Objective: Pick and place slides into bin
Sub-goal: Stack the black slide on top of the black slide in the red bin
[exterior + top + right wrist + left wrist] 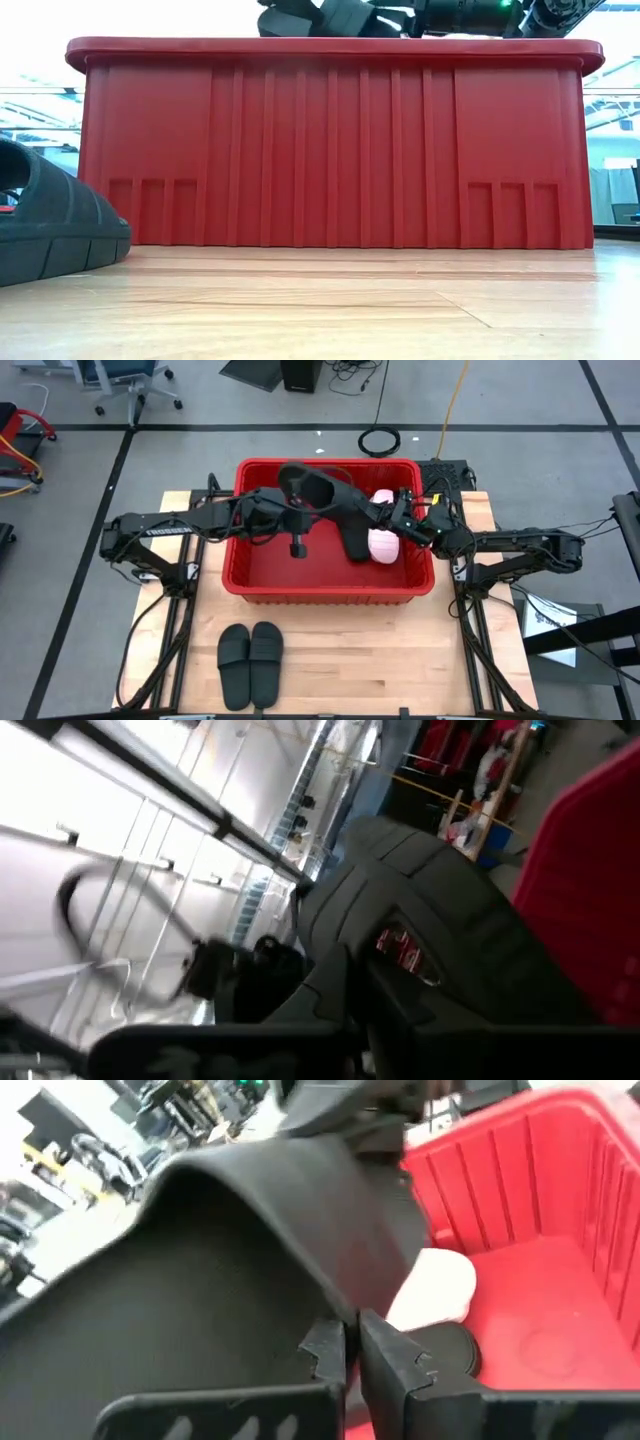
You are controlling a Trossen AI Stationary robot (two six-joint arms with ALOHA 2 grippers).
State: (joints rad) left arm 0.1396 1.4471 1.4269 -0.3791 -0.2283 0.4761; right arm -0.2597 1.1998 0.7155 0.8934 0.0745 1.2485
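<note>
Since your left gripper [350,1355] is clamped on a black slide [305,485] over the bin [325,588] — light, floppy foam — pinch straps; right gripper's [412,512] fingers unreadable.

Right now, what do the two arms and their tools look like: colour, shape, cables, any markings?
Both arms are dark, nearly black, built of slim jointed segments. The left arm carries pale lettering along its forearm, too small to read. The right arm has black cables trailing near its base. The left tool has two flat black fingers with notched edges. The right tool shows a small green light beside it.
</note>
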